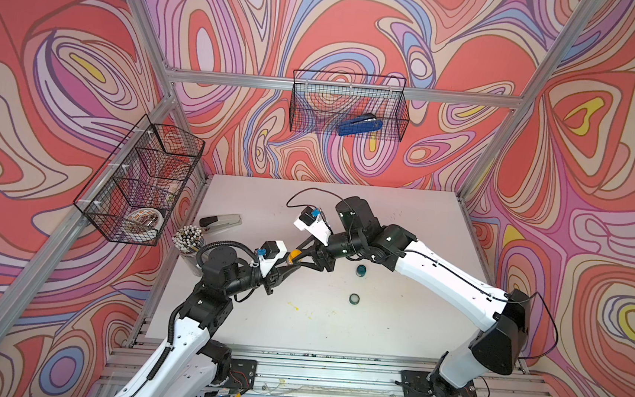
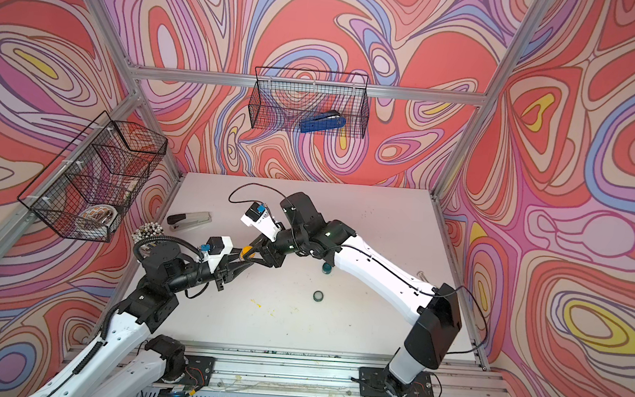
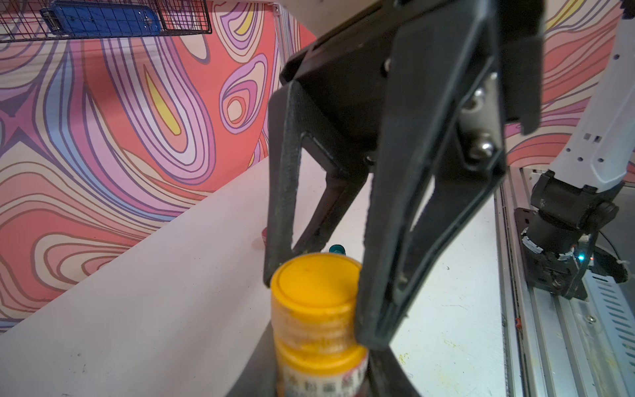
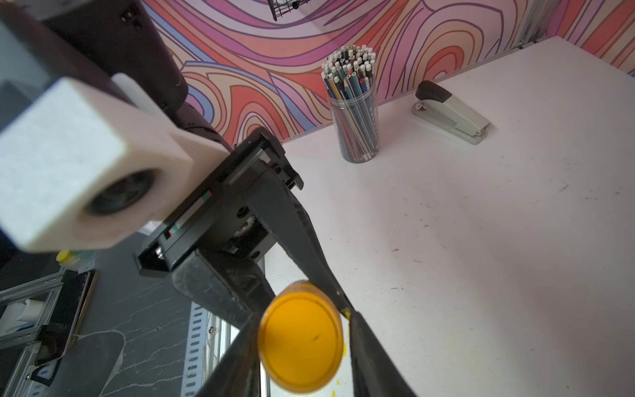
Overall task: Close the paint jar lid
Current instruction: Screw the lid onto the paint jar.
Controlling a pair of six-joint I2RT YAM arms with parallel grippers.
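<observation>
Clenching the paint jar, the left gripper faces the right gripper, which pinches the lid.

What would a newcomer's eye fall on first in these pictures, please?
The swirling coral, lilac and blue walls surround everything. Over the white table, the left claw grips a yellow paint jar while the right claw brackets its lid. A blue stapler lies in the back wall's wire basket.
</observation>
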